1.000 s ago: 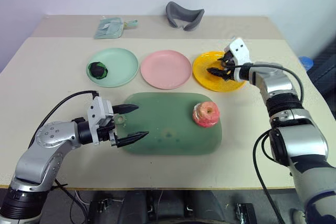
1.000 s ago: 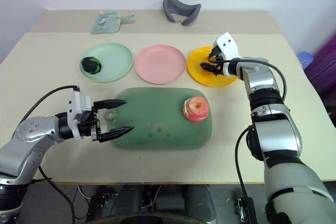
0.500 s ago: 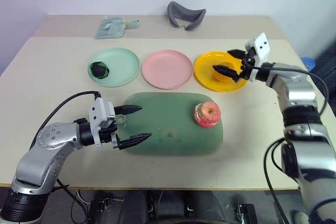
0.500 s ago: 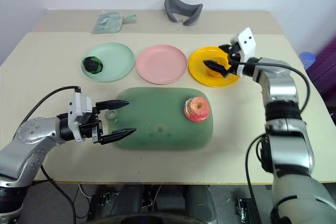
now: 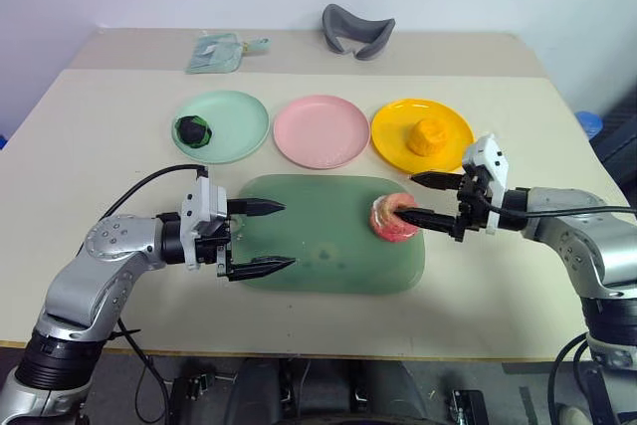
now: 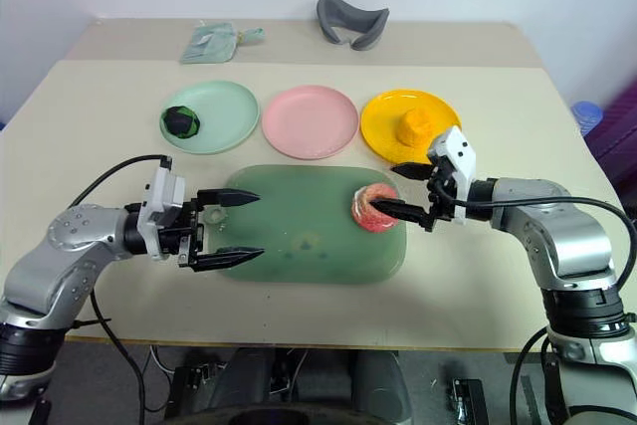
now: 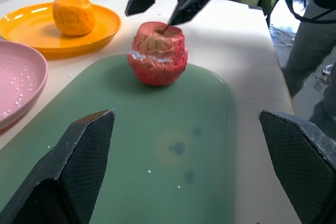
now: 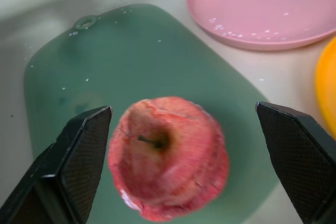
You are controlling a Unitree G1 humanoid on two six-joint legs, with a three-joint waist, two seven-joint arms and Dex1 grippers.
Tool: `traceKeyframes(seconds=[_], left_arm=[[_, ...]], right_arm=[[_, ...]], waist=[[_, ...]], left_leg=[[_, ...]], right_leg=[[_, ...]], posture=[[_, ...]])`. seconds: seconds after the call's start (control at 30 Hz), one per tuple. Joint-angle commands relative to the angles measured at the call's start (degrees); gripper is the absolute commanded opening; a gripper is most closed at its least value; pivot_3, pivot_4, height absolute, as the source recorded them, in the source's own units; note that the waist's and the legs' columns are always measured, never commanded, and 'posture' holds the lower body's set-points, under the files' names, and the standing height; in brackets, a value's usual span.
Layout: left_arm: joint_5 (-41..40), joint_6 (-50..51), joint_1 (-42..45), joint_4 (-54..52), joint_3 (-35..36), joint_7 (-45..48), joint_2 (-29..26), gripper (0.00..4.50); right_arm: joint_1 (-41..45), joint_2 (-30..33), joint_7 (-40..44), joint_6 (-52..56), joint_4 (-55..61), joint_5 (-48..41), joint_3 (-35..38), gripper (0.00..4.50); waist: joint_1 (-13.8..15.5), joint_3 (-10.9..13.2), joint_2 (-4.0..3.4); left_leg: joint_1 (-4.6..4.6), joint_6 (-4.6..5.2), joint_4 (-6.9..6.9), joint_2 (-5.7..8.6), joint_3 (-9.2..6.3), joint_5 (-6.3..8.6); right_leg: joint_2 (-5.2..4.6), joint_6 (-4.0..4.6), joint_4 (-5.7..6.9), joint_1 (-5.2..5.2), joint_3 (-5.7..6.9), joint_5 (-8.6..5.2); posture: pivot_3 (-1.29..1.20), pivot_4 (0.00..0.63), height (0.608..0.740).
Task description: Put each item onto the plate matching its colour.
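Apple: pink-red apple [image 5: 393, 216] stands upright on the green mat [image 5: 318, 246], toward the mat's 3 o'clock end, stem hollow up. It is the one item not yet on its plate.
Pink plate [image 5: 320, 130]: bare, at 11 o'clock from the apple, well apart from it and just past the mat's far edge.
Other items: black-green ball [image 5: 191, 129] lies on the mint plate [image 5: 239, 111]; orange lump [image 5: 429, 135] lies on the yellow plate [image 5: 393, 136]. Both look done.
Right gripper [image 5: 423, 199]: fingers spread wide, at 3 o'clock of the apple. One fingertip is at the fruit's top edge; whether it touches I cannot tell. Nothing is held.
Left gripper [image 5: 271, 236]: fingers spread wide, empty, over the mat's 9 o'clock end, well apart from the apple.
Step, as I judge: right gripper lines up to take the apple.
Risk 1: the near finger may push the apple before closing, so it rolls toward 9 o'clock.
Risk 2: a grip too high on the round top may slip and drop the fruit on the way.
Risk 3: a low carry toward 11 o'clock may knock the pink plate's rim or the yellow plate.
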State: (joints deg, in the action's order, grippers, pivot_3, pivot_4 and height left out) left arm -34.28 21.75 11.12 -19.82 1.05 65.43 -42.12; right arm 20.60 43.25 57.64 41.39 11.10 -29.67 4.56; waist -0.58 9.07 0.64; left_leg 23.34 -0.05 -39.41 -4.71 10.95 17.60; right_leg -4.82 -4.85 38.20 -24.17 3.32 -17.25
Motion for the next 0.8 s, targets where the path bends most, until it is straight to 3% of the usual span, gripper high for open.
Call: traceKeyframes(seconds=[0.03,0.43,0.53,0.6,0.8], left_arm=[[0.03,-0.52,0.94,-0.46,0.1,0.39,-0.03,4.5],[0.54,-0.78,-0.68,-1.85,0.48,-1.97,0.48,4.5],[0.92,-0.86,-1.39,-1.93,0.9,-3.51,0.95,4.5],[1.58,-1.37,-1.79,-1.63,1.41,-5.71,2.07,4.5],[6.85,0.27,0.24,0.8,2.6,-21.89,9.37,4.5]], right_arm=[[-0.35,-0.46,-0.45,-0.82,1.54,-0.1,-0.92,4.47],[-0.56,-0.25,0.45,-2.14,0.59,0.91,-5.09,4.47],[1.54,-1.35,-0.82,-2.66,-0.21,1.55,-5.34,3.64],[2.94,-2.16,-1.9,-2.59,0.12,1.77,-5.66,2.83],[11.98,-12.69,-10.02,-4.92,-3.15,2.77,-5.98,2.68]], waist=[[-0.02,0.0,0.0],[-0.04,0.0,0.0],[-0.09,0.0,0.0],[-0.09,0.0,0.0],[-0.2,0.0,0.0]], left_leg=[[0.0,0.0,0.0,0.0,0.0,0.0],[0.0,0.0,-0.01,0.0,-0.05,0.0],[0.0,0.0,-0.01,0.0,-0.05,0.0],[0.0,0.0,-0.01,0.0,-0.05,0.0],[0.0,0.0,-0.06,-0.03,-0.07,0.0]], right_leg=[[0.0,0.0,0.0,0.01,0.0,0.0],[0.01,0.0,0.0,0.01,0.0,0.0],[0.01,0.0,0.0,0.01,0.0,0.0],[0.01,0.0,0.0,0.0,0.0,0.0],[0.04,0.01,0.04,0.0,-0.01,0.01]], posture=[[0.0,0.15,0.74],[0.0,0.15,0.74],[0.0,0.15,0.74],[0.0,0.15,0.74],[0.0,0.15,0.74]])
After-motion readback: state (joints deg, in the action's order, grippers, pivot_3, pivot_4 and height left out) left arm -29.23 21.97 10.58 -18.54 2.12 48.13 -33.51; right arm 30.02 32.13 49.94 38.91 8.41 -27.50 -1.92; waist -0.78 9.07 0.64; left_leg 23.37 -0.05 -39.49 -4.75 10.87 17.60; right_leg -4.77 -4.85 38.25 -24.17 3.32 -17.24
